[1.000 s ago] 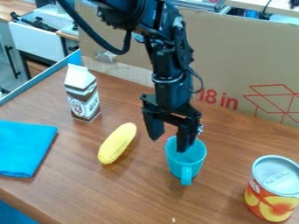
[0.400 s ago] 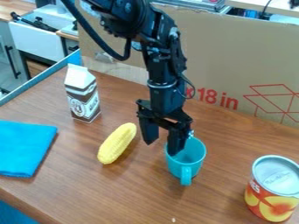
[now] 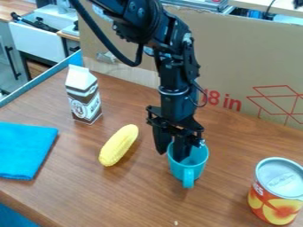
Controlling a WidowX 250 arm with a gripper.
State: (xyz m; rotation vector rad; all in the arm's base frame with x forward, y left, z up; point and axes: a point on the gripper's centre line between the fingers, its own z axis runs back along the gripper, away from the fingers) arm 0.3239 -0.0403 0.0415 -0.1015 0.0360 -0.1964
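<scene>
- Gripper (image 3: 171, 156): pointing down at the corn-side rim of the cup (image 3: 190, 167), partly inside; whether open or closed, cannot tell.
- Cup: upright on the tabletop (image 3: 130, 193), handle toward the camera.
- Corn (image 3: 119, 145): beside the cup.
- Carton (image 3: 83, 95): upright, behind the corn.
- Can (image 3: 276, 190): upright, opposite the cloth (image 3: 25, 150).

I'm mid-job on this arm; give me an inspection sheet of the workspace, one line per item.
Surface: brown wood-grain tabletop, small pale speck at the near side; spills, nothing seen.
Job's things: turquoise cup upright, handle toward the camera.
Clutter: yellow corn beside the cup; carton upright behind the corn; fruit can upright at right; folded blue cloth at left.
Gripper: black gripper at the cup's rim, partly inside; grip unconfirmed.
Cables: thick black cable loops beside the arm, above the tabletop; snags, nothing seen.
Surroundings: cardboard stands behind.
</scene>
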